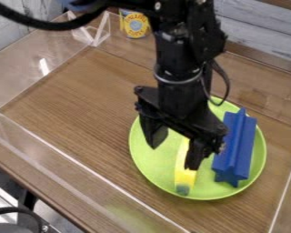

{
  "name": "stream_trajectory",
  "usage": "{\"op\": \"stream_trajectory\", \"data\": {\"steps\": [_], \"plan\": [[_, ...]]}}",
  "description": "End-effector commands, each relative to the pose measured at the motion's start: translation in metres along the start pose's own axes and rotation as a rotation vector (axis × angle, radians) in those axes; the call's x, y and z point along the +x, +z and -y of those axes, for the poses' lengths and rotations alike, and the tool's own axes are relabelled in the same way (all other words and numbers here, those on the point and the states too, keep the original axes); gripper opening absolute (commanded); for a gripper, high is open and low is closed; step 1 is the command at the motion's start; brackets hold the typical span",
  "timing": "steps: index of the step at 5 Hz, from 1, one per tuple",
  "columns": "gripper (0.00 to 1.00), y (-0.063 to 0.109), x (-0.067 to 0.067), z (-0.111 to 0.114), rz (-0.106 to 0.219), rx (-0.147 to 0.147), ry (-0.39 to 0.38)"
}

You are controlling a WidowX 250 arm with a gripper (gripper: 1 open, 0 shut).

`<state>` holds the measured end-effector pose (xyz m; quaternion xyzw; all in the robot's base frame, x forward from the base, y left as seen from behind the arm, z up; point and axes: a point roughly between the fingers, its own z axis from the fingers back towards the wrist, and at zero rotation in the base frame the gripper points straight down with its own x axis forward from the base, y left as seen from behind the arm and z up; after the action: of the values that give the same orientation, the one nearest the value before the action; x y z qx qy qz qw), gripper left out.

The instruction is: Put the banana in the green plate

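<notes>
The gripper [187, 146] is hanging over the green plate [148, 155] with its jaws standing apart and nothing between them. The banana [185, 178] is lying on the plate near its 6 o'clock rim, just below the fingertips and apart from them. A blue ridged block [236, 146] is occupying the plate's 3 o'clock side, close beside the right-hand finger. The plate is sitting on a wooden table [75, 91], and a clear plastic wall [26, 136] is running along the table's 8 o'clock side.

By the look of it, the release is the step in hand, and what is left is clearing away cleanly. The arm is best rising straight up, jaws staying wide, so that neither finger nudges the banana toward the rim or catches the block at 3 o'clock. Any sideways drift toward 6 o'clock is risking a push that rolls the fruit off the plate.

The banana is appearing somewhat blurred, so whether it is resting still or settling cannot be told. The plate's middle is hiding behind the gripper body. The upper arm is cut off by the top edge, and a yellow can is standing at 12 o'clock.
</notes>
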<state>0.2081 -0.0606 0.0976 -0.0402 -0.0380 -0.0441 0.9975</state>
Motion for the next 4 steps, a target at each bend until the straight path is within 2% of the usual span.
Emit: {"op": "stream_trajectory", "data": {"steps": [1,2,3,4], "plan": [[1.00,0.020,0.012,-0.004,0.052,-0.008,-0.003],[1.00,0.038,0.017,-0.011,0.058,-0.009,-0.013],[1.00,0.065,0.023,-0.024,0.079,-0.006,0.000],[1.00,0.083,0.027,-0.042,0.092,0.003,0.028]]}}
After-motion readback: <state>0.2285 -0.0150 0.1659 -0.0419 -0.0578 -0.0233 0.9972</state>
